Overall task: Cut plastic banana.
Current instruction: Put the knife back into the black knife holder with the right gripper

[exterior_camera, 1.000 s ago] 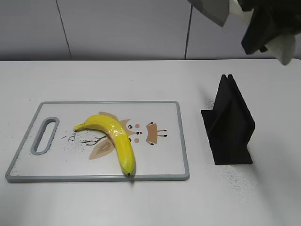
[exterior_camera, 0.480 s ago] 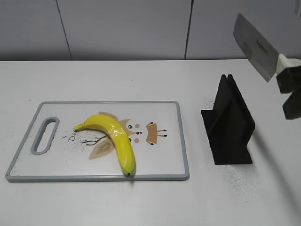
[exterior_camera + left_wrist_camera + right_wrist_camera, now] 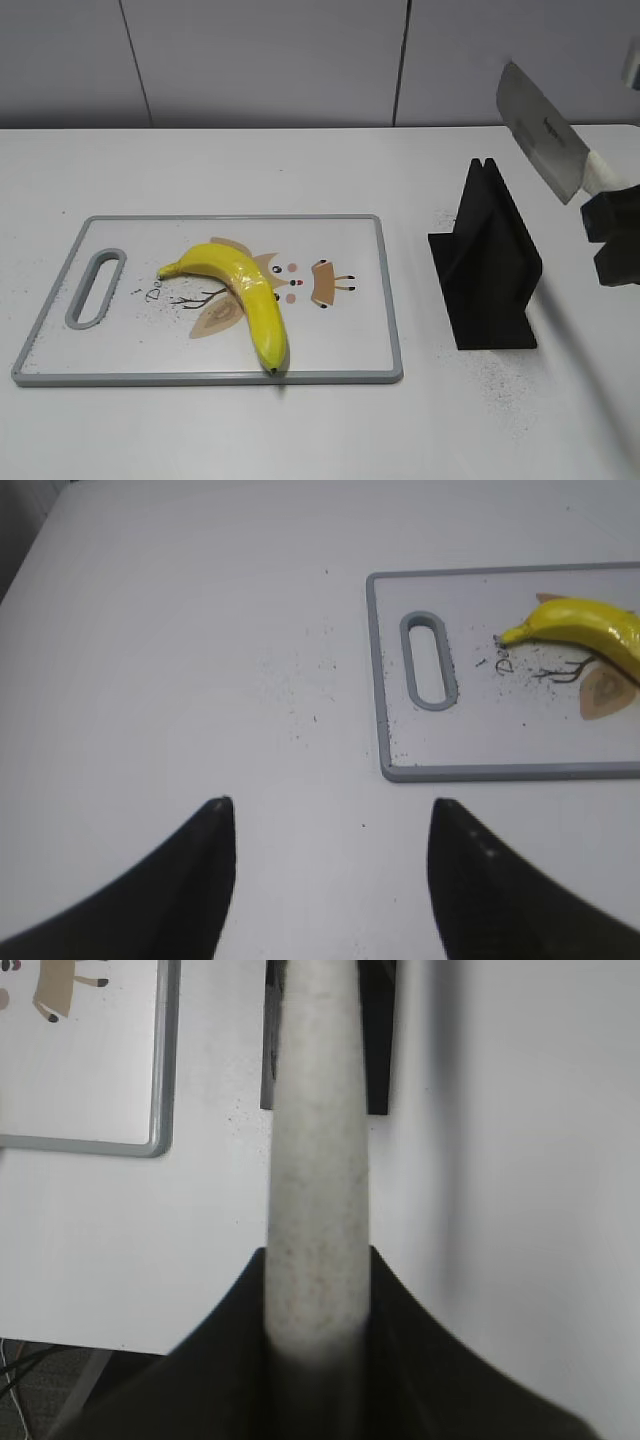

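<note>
Steel knife point(image 3: 541, 130) above black stand point(image 3: 487, 265)

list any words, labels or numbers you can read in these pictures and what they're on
"De": small handwritten-looking marks on the cutting board beside the banana's stem; the rest is too blurred to read.
Dark marking on the knife blade held in the right tool: too small to read.
No other text is visible.

The right gripper point(image 3: 612, 238) runs off the exterior view's 3 o'clock edge. In the left wrist view the banana point(image 3: 590, 630) is cropped at 3 o'clock. The knife handle point(image 3: 318, 1160) hides most of the black stand point(image 3: 378, 1040).
</note>
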